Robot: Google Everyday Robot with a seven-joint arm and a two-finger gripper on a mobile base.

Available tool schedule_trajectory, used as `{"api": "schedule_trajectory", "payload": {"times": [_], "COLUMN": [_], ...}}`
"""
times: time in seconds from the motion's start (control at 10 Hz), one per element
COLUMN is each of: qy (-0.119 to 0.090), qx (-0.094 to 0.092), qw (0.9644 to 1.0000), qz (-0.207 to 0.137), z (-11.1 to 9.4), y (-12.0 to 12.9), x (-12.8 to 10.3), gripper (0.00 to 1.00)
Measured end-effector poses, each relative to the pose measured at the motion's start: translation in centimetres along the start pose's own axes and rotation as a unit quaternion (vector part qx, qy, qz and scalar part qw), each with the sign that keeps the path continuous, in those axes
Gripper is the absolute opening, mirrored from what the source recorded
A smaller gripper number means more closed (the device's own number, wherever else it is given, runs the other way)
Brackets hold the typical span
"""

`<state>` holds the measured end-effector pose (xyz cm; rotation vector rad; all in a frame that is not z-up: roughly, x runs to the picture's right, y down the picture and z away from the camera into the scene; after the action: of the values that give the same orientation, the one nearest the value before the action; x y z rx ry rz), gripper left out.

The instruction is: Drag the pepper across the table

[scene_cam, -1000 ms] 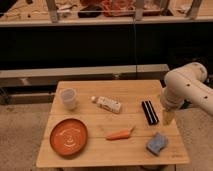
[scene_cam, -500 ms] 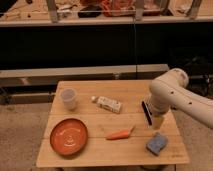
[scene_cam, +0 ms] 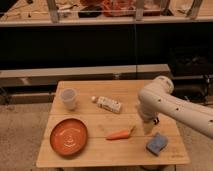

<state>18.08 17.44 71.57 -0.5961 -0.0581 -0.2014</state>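
- One pepper [scene_cam: 119,134]: slender and orange, lying flat near the front-centre of the tabletop [scene_cam: 100,152], its pale stem end pointing right and slightly back.
- One hand [scene_cam: 148,128]: lowered at the end of the white arm [scene_cam: 170,102], just right of the pepper's stem end. Whether it is released or clenched cannot be told, but it does not touch the pepper.
- One round orange plate [scene_cam: 69,136]: left of the pepper, apart from it.
- One blue sponge [scene_cam: 156,144]: front right, near the hand.
- One white bottle [scene_cam: 109,104]: lying on its side behind the pepper.
- One clear cup [scene_cam: 68,98]: upright, back left, behind the plate.
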Motion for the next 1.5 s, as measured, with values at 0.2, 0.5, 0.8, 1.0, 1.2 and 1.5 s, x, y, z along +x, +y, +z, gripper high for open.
{"api": "schedule_trajectory", "payload": {"times": [0.2,0.5,0.8,1.0,1.2,1.5], "qy": [-0.009,-0.029,-0.046,-0.057,-0.071,-0.085], "qx": [0.000,-0.006,-0.007,-0.010,-0.012,-0.015], "qw": [0.9998,0.9993,0.9987,0.9980,0.9972,0.9961], "qz": [-0.017,-0.022,-0.022,-0.024,-0.019,-0.016], "z": [1.1,3.6,4.0,4.4,4.7,5.2], "y": [0.2,1.4,1.8,1.9,2.3,2.6], "x": [-1.6,-3.7,-5.0,-6.1,-6.3,-7.0], "gripper": [0.80,0.80,0.80,0.80,0.80,0.80]}}
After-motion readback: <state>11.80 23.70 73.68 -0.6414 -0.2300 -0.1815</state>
